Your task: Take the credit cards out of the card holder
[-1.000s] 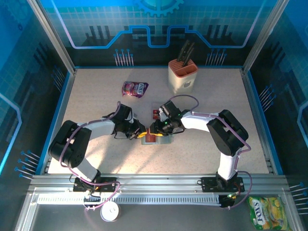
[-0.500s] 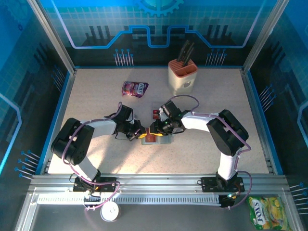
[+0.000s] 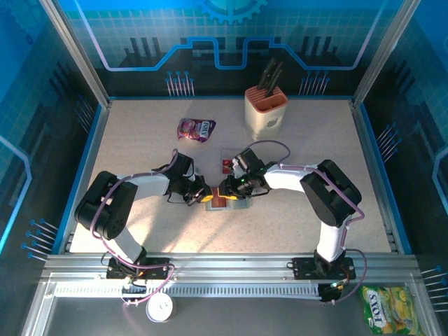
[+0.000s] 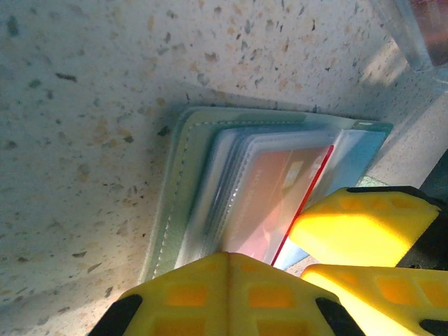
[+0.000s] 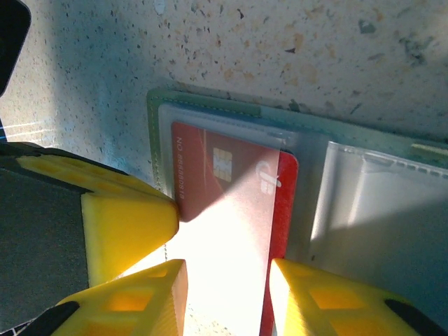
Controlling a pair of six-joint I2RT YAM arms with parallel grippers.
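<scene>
Speckled beige desk [image 3: 140, 154] sits inside blue-panelled walls, with a knife block [image 3: 266, 112] and a purple pouch [image 3: 196, 129] toward the back. At mid-desk the card holder [image 5: 210, 106] lies open and flat between the two arms. One red card [image 5: 231, 182] lies inside a clear slot on its inside. On one side the left claw [image 4: 229, 269] is closed, fingers together, its tip against the holder's edge just beside that card; whether it pinches anything I cannot tell. Opposite, the right claw [image 5: 227, 273] has its fingers apart over the card's end, one toward each side.
</scene>
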